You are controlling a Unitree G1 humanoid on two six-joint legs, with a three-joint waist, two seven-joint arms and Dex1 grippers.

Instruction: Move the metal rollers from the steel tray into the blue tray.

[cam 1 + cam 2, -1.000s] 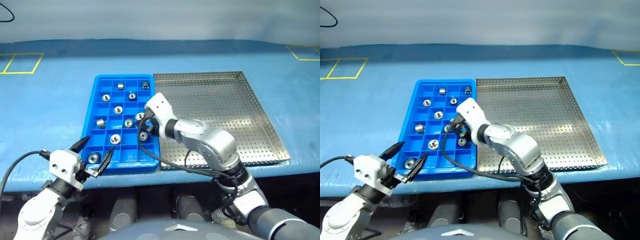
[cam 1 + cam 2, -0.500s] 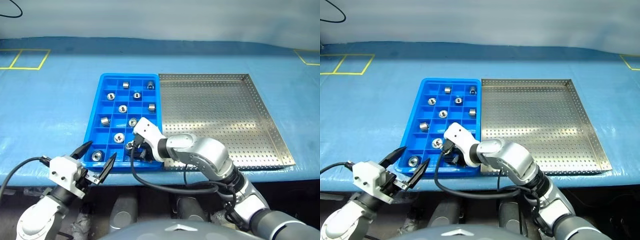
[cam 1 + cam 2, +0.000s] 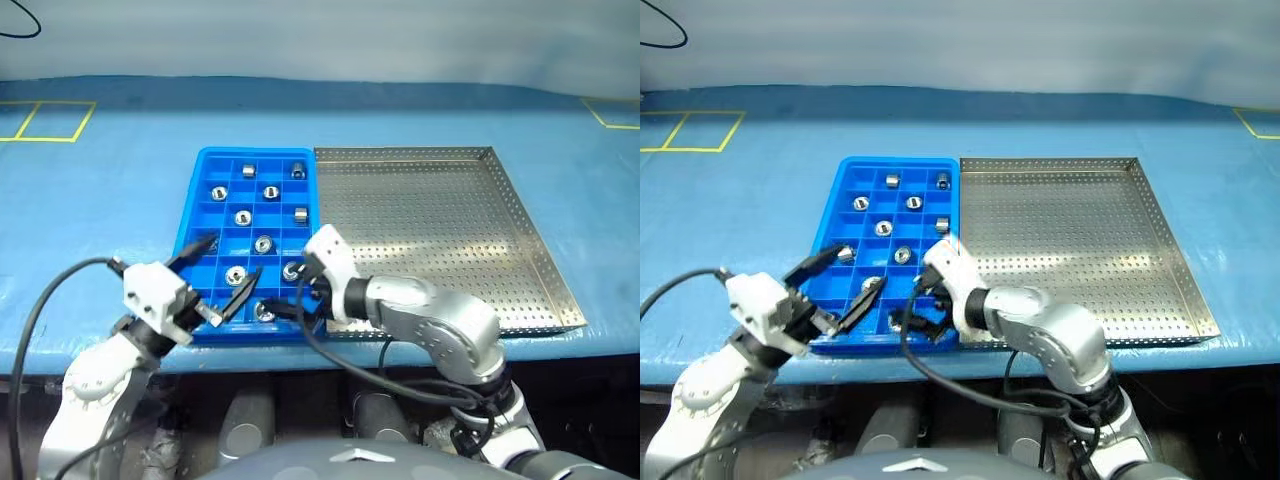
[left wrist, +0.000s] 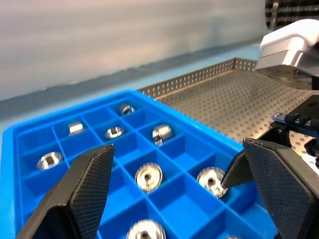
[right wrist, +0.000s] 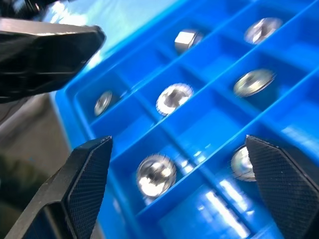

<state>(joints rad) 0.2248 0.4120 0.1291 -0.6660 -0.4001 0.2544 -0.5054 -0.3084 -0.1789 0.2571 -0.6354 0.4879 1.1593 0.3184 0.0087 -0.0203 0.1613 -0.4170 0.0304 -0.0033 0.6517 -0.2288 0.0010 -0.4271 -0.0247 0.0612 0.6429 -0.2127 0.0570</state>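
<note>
Both claws hang spread and empty over the near end of the blue tray (image 3: 195, 225): left claw (image 3: 222, 272), right claw (image 3: 290, 300). The metal rollers (image 3: 264, 243) sit in its compartments; the steel tray (image 3: 440, 215) lies alongside.

Left tool (image 3: 223, 272) hides part of blue tray (image 3: 192, 218) near edge; right tool (image 3: 915, 310) covers near-right compartments, contents there unreadable.
</note>
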